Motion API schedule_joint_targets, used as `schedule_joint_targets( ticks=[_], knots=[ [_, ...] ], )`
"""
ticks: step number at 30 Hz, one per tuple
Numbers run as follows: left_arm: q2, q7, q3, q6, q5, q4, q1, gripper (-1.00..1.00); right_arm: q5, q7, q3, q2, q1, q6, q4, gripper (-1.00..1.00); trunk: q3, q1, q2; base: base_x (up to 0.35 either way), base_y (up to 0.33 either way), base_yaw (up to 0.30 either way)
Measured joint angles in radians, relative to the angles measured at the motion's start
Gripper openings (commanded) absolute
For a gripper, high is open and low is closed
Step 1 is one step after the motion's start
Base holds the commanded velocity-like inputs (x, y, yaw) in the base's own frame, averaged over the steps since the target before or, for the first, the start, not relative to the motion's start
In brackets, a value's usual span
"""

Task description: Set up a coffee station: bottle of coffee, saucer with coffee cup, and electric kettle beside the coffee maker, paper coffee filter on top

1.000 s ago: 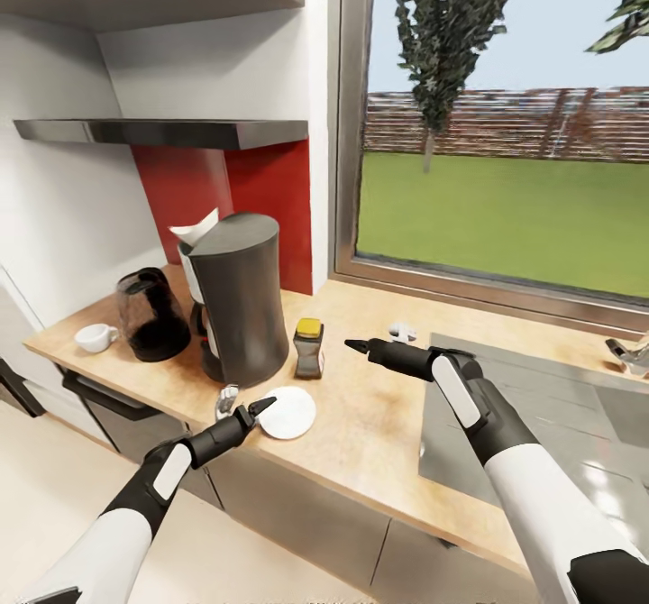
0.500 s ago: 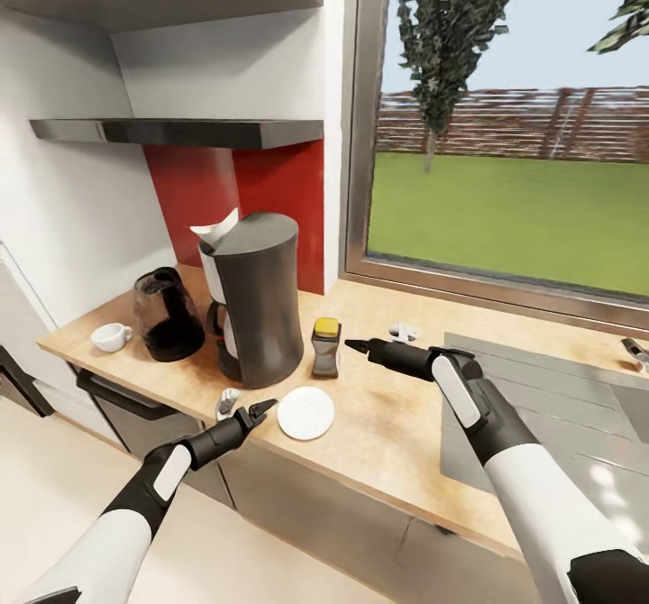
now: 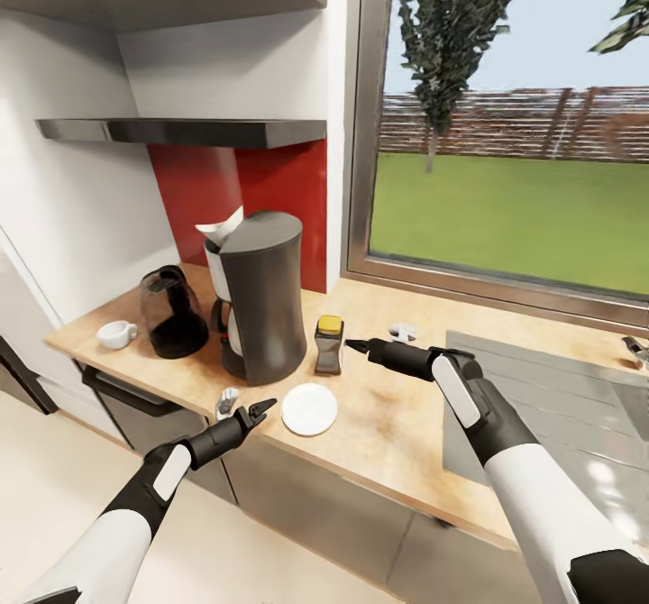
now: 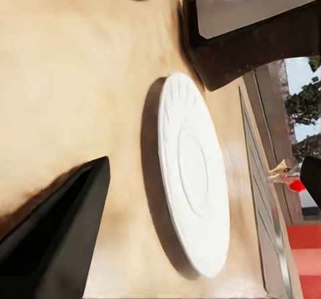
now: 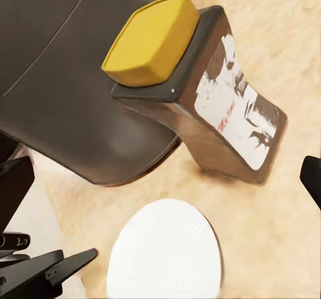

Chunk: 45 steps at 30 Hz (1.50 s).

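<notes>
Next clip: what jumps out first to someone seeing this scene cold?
The tall dark grey coffee maker on the wooden countertop, a white paper filter on top of it. Beside it stand a yellow-capped brown coffee bottle and a flat white saucer near the counter's front edge, with the left gripper close by.

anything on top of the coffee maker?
A white paper filter sticks up at the rear left edge of the dark grey coffee maker; its lower part is hidden behind the body.
</notes>
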<state>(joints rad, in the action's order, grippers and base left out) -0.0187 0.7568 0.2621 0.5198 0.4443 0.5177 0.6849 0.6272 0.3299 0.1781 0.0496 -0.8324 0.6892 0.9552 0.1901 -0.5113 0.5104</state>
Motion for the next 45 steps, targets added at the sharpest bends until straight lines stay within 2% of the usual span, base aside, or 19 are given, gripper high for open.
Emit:
schedule_joint_targets(
  ticks=[15,20,22,26,27,28,29,30,32,33,35,38,45],
  knots=[
    [-0.003,0.005,0.0,-0.002,-0.006,0.0,0.0,1.0,0.0,0.0,0.0,-0.001,-0.001,-0.002,0.0,1.0,0.0,0.0,0.0,-0.332,0.0,0.253],
    [-0.003,-0.002,-0.002,-0.021,-0.017,-0.01,-0.001,1.0,0.0,0.0,0.0,0.0,-0.001,-0.002,0.0,1.0,0.0,0.0,0.0,-0.089,0.0,0.284],
    [-0.006,-0.004,-0.004,-0.086,-0.041,-0.056,-0.004,1.0,0.0,0.0,0.0,0.0,-0.001,-0.002,0.0,1.0,0.0,0.0,0.0,-0.018,0.0,0.126],
    [-0.029,-0.02,-0.004,-0.38,-0.17,-0.302,-0.011,1.0,0.0,0.0,0.0,0.0,-0.001,-0.002,0.0,1.0,0.0,0.0,0.0,-0.004,0.0,0.028],
    [-0.031,-0.042,-0.005,-0.437,-0.191,-0.351,-0.012,1.0,0.0,0.0,0.0,0.0,-0.001,-0.002,0.0,1.0,0.0,0.0,0.0,-0.001,0.0,0.005],
    [-0.033,-0.14,-0.008,-0.538,-0.219,-0.432,-0.012,1.0,0.0,0.0,0.001,0.0,-0.001,-0.003,0.0,1.0,0.0,0.0,0.0,0.0,0.0,0.002],
    [-0.031,-0.268,-0.003,-0.618,-0.235,-0.466,-0.015,1.0,0.0,0.0,0.001,-0.001,0.0,-0.004,0.0,1.0,0.0,0.0,0.0,0.0,0.0,0.001],
    [-0.025,-0.422,-0.008,-0.682,-0.242,-0.482,-0.031,1.0,0.0,0.0,0.001,-0.001,0.0,-0.004,0.0,1.0,0.0,0.0,0.0,0.0,0.0,0.0],
    [-0.015,-0.633,-0.012,-0.741,-0.247,-0.491,-0.068,1.0,0.0,0.0,0.001,0.0,-0.001,-0.005,0.0,1.0,0.0,0.0,0.0,0.0,0.0,0.0],
    [-0.01,-0.72,-0.009,-0.762,-0.248,-0.493,-0.083,1.0,-0.001,0.0,0.001,0.0,-0.001,-0.005,-0.001,1.0,0.0,0.0,0.0,0.0,0.0,0.0],
    [-0.002,-0.842,-0.006,-0.79,-0.25,-0.496,-0.099,1.0,-0.001,0.0,0.001,0.0,-0.001,-0.006,-0.005,1.0,0.0,0.0,0.0,0.0,0.0,0.0],
    [-0.003,-0.904,-0.006,-0.804,-0.25,-0.498,-0.108,1.0,-0.001,0.0,0.001,0.0,0.0,-0.006,-0.009,1.0,0.0,0.0,0.0,0.0,0.0,0.0],
    [-0.007,-0.935,-0.006,-0.809,-0.247,-0.499,-0.121,1.0,-0.004,-0.003,0.003,0.0,0.0,-0.01,-0.031,1.0,0.0,0.0,0.0,0.0,0.0,0.0]
  ],
)
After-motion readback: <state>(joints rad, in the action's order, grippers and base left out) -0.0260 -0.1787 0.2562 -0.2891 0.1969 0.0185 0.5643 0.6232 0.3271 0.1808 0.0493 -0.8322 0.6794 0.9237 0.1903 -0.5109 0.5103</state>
